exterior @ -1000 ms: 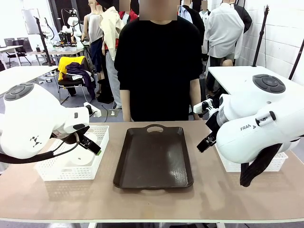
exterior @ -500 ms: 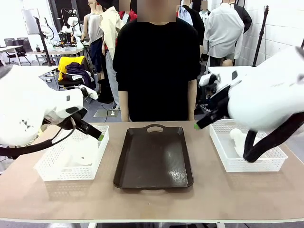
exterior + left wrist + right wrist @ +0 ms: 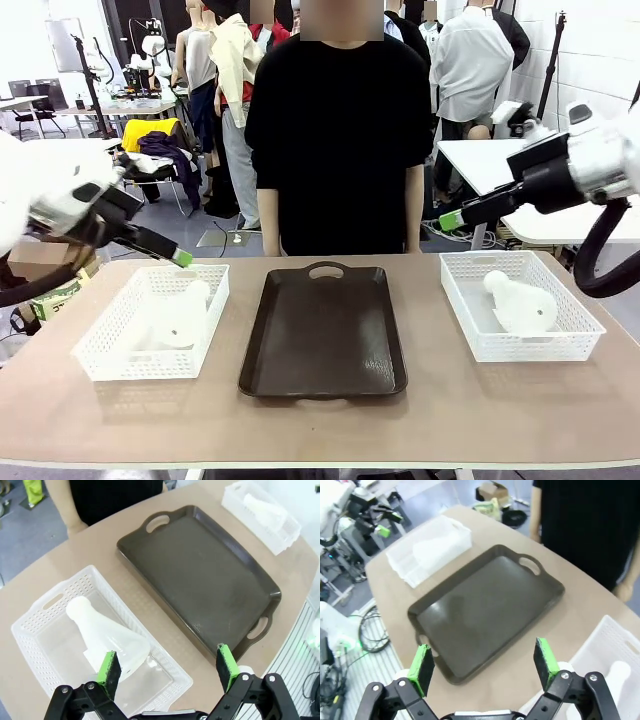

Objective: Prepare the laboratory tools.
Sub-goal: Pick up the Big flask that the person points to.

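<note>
- Frosted-white left flask (image 3: 180, 315) lies on its side in the left basket (image 3: 150, 370), lower left of the frame; right flask (image 3: 520, 303) lies likewise in the right basket (image 3: 530, 348).
- Between the baskets we see a dark tray (image 3: 323, 330).
- Left gripper (image 3: 167, 666) and right gripper (image 3: 483, 666) gape wide, holding nothing.

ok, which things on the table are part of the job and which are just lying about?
Job: left flask, lying in the left basket; right flask, lying in the right basket.
Also the job: the two baskets themselves; dark tray between them. Lying about: nothing.
</note>
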You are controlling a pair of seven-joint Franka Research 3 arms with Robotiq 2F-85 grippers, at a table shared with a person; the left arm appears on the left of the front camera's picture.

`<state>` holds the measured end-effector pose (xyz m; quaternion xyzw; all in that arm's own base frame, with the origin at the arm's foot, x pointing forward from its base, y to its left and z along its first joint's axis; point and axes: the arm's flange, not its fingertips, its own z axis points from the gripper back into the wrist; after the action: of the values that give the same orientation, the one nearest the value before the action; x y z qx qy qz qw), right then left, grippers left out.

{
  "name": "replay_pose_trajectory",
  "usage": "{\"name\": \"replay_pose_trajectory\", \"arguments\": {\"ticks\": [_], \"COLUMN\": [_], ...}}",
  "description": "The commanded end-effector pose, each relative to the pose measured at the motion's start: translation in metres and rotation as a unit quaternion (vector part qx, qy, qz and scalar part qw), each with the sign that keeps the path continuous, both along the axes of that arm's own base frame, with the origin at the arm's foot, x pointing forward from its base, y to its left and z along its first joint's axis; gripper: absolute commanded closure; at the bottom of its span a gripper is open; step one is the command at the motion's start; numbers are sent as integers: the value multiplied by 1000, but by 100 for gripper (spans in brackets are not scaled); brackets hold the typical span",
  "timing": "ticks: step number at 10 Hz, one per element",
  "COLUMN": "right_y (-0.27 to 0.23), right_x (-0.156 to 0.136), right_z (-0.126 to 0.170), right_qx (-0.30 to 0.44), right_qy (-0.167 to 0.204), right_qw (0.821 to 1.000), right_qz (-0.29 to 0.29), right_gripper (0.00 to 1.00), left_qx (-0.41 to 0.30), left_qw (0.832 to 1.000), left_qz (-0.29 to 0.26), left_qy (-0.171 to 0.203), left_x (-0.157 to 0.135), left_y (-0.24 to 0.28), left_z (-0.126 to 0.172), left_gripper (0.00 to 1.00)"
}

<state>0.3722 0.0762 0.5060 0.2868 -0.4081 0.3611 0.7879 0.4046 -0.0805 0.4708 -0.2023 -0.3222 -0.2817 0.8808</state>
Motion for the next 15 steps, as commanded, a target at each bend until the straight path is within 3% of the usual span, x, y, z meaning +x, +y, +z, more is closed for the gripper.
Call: {"name": "replay_pose_trajectory", "arguments": {"ticks": [1,5,6,7,10,12,13,15], "right_y": [-8,-23,-24,-24,-28,-55,-72,-101], "right_x": [7,17,4,4,6,10,15,29], "right_z": [-8,-5,-3,-3,0,13,18,22], "right_qx": [45,78,54,54,56,95,128,207], "right_qy": [4,9,4,4,5,39,52,113], "right_qw": [998,994,997,997,997,987,984,967], "right_qz": [45,74,55,55,56,121,115,94], "right_gripper": [0,0,0,0,0,0,0,0], "left_qx": [-55,-99,-28,-98,-82,-155,-191,-270], "left_qw": [998,994,999,995,996,984,975,947], "left_qz": [-19,-37,44,-26,-6,-42,-44,-63], "left_qy": [9,21,12,18,25,78,102,163], "left_x": [16,27,26,14,16,32,41,49], "left_y": [21,50,45,46,45,76,94,121], "left_z": [-4,-8,-9,0,-6,1,4,2], "left_gripper": [0,0,0,0,0,0,0,0]}}
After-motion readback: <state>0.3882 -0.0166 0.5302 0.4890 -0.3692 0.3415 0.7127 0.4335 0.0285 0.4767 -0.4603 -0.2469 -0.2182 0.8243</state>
